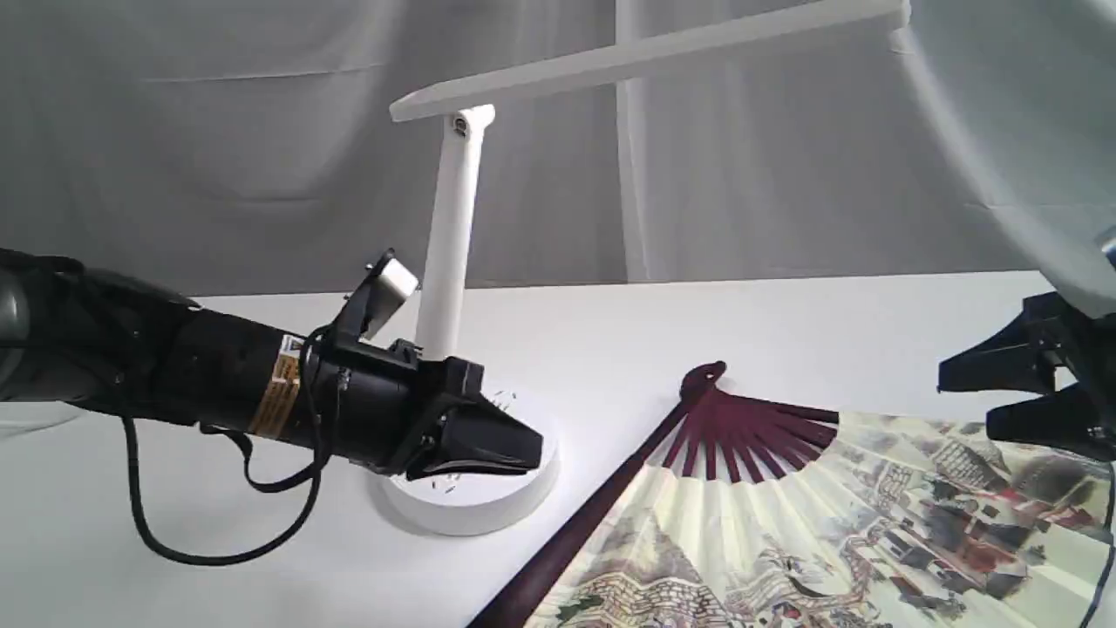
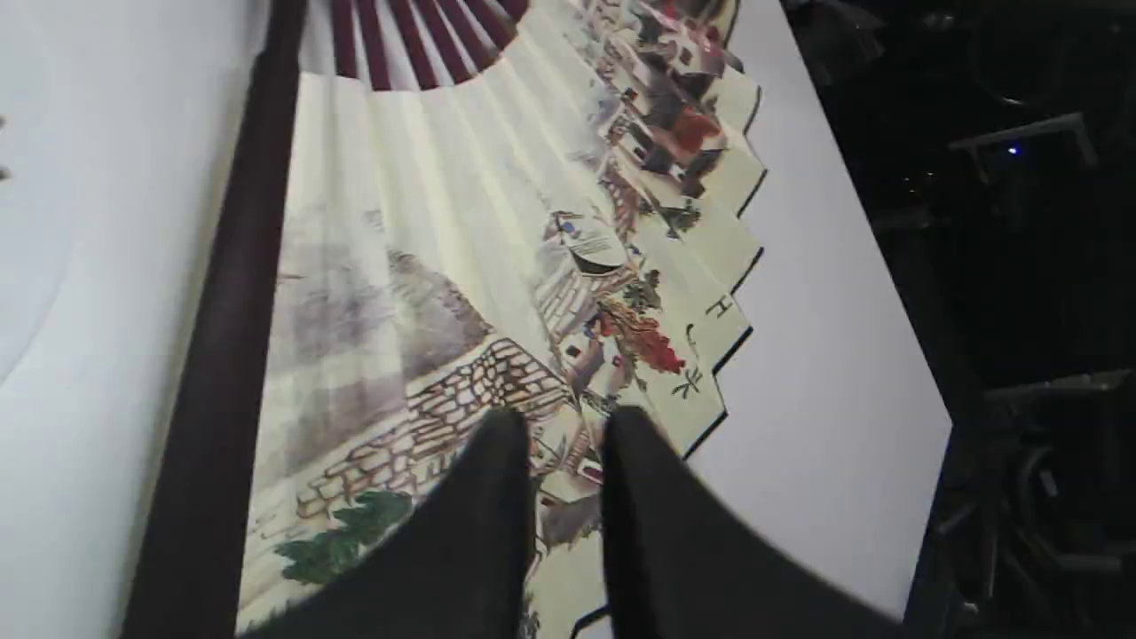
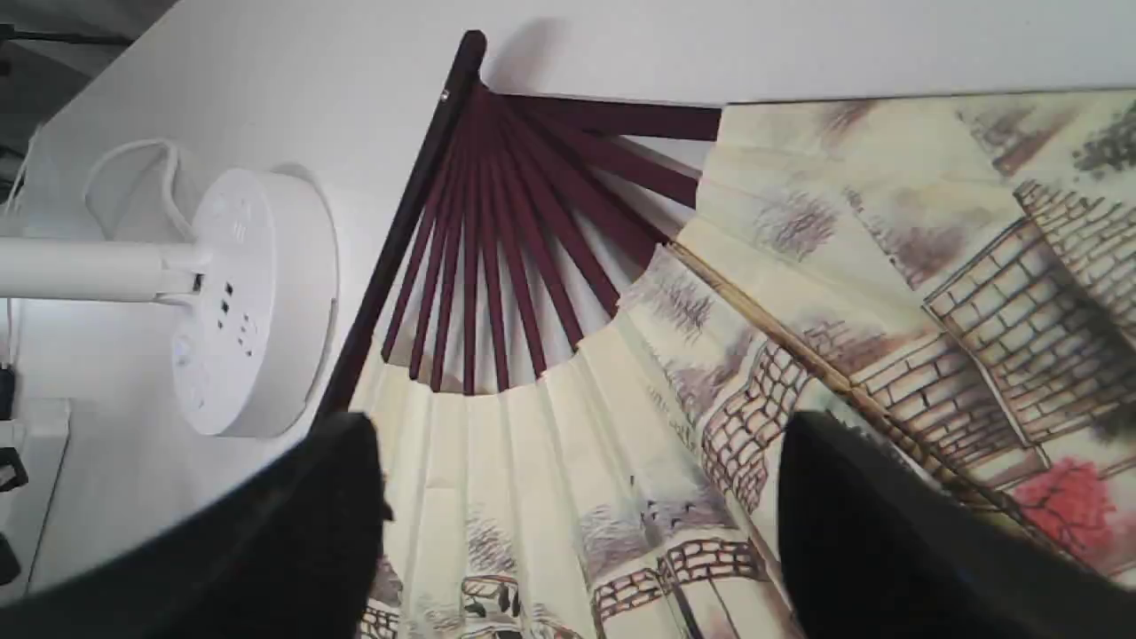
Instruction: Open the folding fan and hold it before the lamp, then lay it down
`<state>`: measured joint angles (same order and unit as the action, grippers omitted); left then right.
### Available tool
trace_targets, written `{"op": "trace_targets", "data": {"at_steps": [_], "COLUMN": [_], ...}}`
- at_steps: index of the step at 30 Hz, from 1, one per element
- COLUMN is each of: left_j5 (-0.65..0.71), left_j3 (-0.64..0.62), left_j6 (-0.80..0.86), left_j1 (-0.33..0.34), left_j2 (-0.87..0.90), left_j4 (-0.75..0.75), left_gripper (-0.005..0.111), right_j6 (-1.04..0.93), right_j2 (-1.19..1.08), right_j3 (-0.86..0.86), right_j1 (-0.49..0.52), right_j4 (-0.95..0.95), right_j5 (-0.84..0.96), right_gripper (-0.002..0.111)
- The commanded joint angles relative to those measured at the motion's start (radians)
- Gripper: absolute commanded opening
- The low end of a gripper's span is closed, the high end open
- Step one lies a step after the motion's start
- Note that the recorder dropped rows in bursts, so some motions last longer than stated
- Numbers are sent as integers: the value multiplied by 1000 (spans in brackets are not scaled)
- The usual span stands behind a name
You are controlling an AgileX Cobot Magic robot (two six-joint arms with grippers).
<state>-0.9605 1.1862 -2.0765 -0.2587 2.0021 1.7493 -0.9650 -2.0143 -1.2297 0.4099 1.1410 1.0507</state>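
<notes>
Lying spread flat on the table (image 1: 785,323), the folding fan (image 1: 785,523) is found at about three o'clock from the base of the lamp (image 1: 449,235), its pivot turned toward eleven o'clock. It is gripped by neither arm: the left gripper (image 1: 523,449) is drawn almost together on nothing, and the right gripper (image 1: 966,401) is held wide apart above the leaf. Opening and laying down are judged done; only withdrawal seems left.

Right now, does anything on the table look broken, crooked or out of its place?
Nothing stands out. The folding fan lies spread open on the table, its leaf untorn where visible, and the lamp stands upright beside it.
</notes>
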Motion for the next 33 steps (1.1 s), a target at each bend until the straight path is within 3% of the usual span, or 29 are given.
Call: {"op": "trace_targets", "data": {"at_steps": [1, 6, 10, 18, 28, 33], "left_j5": [-22, -75, -78, 101, 101, 239], "left_j3": [6, 6, 6, 6, 6, 6], "left_j6": [9, 3, 3, -12, 33, 9], "left_j1": [32, 86, 96, 121, 246, 295], "left_j2": [-23, -46, -64, -120, -161, -161], "left_j4": [-5, -5, -5, -5, -5, -5], "left_gripper": [0, 0, 0, 0, 0, 0], "right_j6": [0, 24, 90, 108, 145, 154], "right_j2": [45, 67, 67, 88, 90, 90], "right_j3": [-5, -5, -5, -5, -5, -5], "right_j1": [-2, -2, -21, -109, -122, -122], "right_j4": [-3, -9, -122, -208, -251, -271], "right_j5": [-20, -42, -41, -93, -105, -122], "right_gripper": [62, 60, 49, 45, 42, 38]}}
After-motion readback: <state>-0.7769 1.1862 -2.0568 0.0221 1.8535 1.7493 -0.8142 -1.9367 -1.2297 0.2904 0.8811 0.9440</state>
